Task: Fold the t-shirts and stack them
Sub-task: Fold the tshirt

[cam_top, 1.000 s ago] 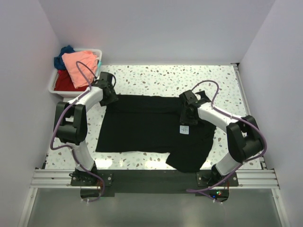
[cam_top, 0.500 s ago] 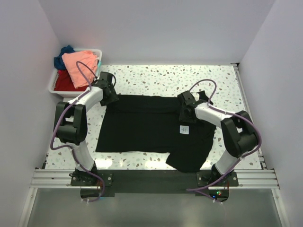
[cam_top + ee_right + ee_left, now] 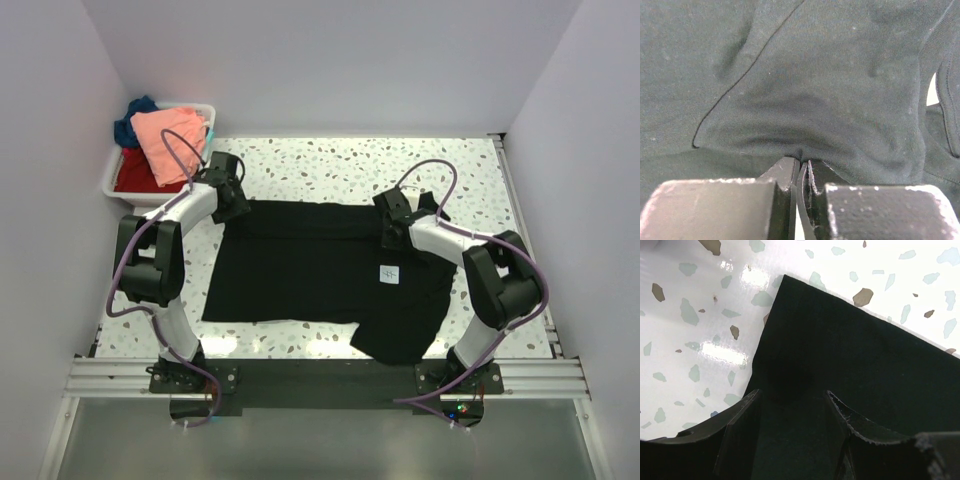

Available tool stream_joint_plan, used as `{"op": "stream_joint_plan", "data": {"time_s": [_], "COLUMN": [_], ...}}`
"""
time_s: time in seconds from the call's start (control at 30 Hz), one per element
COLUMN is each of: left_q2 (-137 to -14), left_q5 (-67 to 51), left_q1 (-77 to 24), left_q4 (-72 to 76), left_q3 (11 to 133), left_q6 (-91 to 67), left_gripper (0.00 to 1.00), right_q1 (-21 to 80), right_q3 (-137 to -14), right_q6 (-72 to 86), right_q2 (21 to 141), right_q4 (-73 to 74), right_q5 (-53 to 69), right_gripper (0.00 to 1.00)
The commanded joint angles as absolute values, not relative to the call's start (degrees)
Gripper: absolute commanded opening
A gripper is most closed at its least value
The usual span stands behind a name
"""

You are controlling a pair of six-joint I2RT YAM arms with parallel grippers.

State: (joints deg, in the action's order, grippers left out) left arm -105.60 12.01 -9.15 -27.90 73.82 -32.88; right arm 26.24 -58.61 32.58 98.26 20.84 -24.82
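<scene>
While tight, right jaws on t-shirt [image 3: 830, 100]

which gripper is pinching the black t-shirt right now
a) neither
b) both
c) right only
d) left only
c: in the right wrist view the right gripper has its jaws closed on a raised fold of the black t-shirt, while the left gripper has its jaws standing apart over the shirt's corner.

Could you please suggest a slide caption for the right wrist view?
Right gripper closed on a raised fold of the black t-shirt, seen close up.
</scene>
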Motion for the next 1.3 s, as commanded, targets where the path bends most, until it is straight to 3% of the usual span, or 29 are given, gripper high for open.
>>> {"op": "stream_joint_plan", "data": {"time_s": [0.0, 0.33, 0.67, 0.73, 0.83, 0.87, 1.27], "left_q2": [-104.7, -105.2, -105.6, -105.6, -105.8, -105.8, -105.6], "left_q5": [11.6, 11.7, 11.6, 11.6, 11.5, 11.5, 8.9], "left_q1": [-9.3, -9.3, -9.3, -9.3, -9.3, -9.3, -12.6], "left_q4": [-26.6, -26.4, -26.3, -26.3, -26.3, -26.1, -23.2], "left_q3": [75.5, 75.6, 75.4, 75.3, 75.2, 75.2, 75.3], "left_q6": [-31.2, -31.3, -31.3, -31.3, -31.3, -31.2, -28.0], "left_gripper": [0.55, 0.54, 0.54, 0.54, 0.54, 0.54, 0.54], "right_q1": [26.2, 26.3, 26.3, 26.3, 26.3, 26.3, 23.8], "right_q3": [-60.7, -64.6, -68.2, -68.7, -68.4, -68.5, -63.6], "right_q6": [32.8, 33.9, 31.8, 31.6, 31.8, 31.9, 40.2], "right_q2": [96.4, 88.1, 91.8, 91.8, 89.4, 88.7, 82.4], "right_q4": [18.9, 26.7, 35.7, 38.3, 40.5, 41.2, 50.4], "right_q5": [-27.2, -16.5, -0.1, 1.0, 0.5, 0.2, -19.5], "right_gripper": [0.00, 0.00, 0.00, 0.07, 0.26, 0.29, 0.34]}}
